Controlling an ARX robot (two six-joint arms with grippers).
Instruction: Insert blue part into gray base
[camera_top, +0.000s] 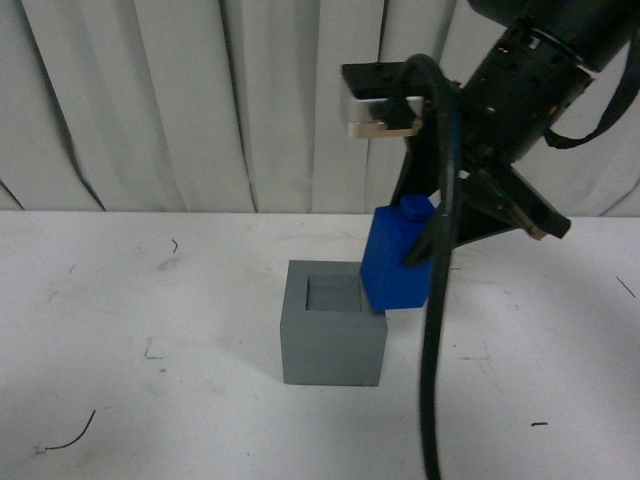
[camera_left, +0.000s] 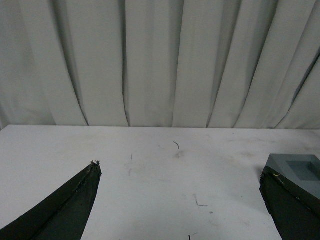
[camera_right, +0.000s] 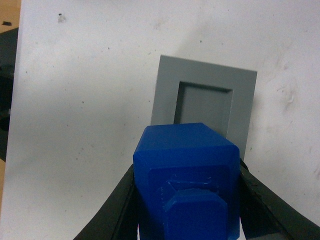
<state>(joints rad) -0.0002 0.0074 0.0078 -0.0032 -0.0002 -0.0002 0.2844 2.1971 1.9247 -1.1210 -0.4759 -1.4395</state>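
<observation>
Front: the right gripper (camera_top: 422, 248) is clamping the blue part (camera_top: 397, 265), tilted, over the right rim of the gray base (camera_top: 333, 345). Left wrist: the left gripper (camera_left: 180, 172) is gaping wide, empty. Right wrist: alignment is underway; next, I'd judge, shifting left, straightening, lowering.

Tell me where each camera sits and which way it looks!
Front: on the body between the arms, facing table and curtain; shows the right arm, right tool gripping the blue part over the gray base's right rim.
Left wrist: on the left arm, looking across the table to the curtain; left tool open, empty.
Right wrist: on the right arm, looking down past the blue part into the gray base's recess; tool flanks the part.
Shared: all three show the gray base.
</observation>
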